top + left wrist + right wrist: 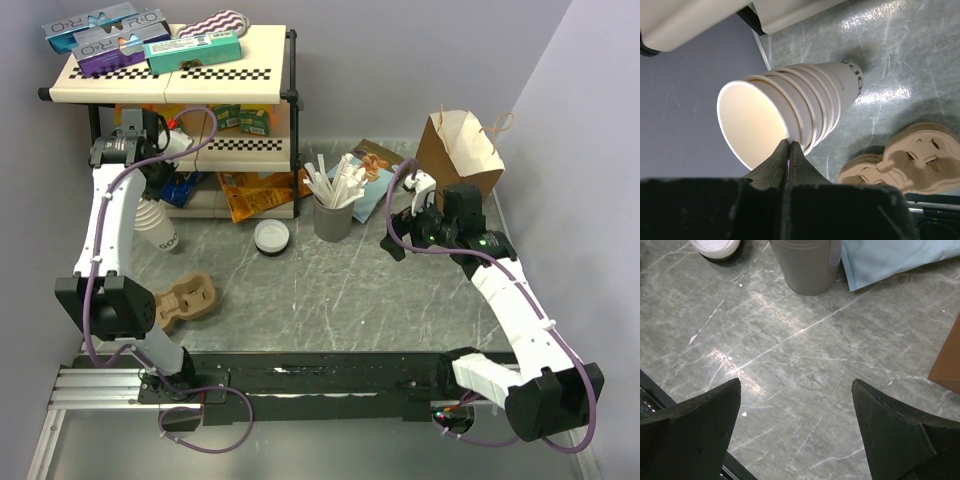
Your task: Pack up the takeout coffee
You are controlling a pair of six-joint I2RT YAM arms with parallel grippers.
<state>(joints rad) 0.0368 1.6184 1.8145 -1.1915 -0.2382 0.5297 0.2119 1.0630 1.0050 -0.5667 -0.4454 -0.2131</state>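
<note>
Black wedge-shaped left fingers [774,167] meet before nested cream paper cups [810,100].

Up on the shelf [250,60], above and beyond the left gripper [789,146], two blue boxes [100,45] carry big pale block letters. I make out something like "O·R·O" and can't swear to more. The purple box [105,63] under them and the teal box [192,50] alongside have print as well, too small to read. Right at the left gripper's tips, the stack of paper cups [830,95] bears a dark printed mark [854,75] near the base of the outermost cup. From overhead it looks like "GO", the rest turned away. The snack packets [250,190] on the lower shelves, just right of that gripper, show only blurred lettering.
</note>
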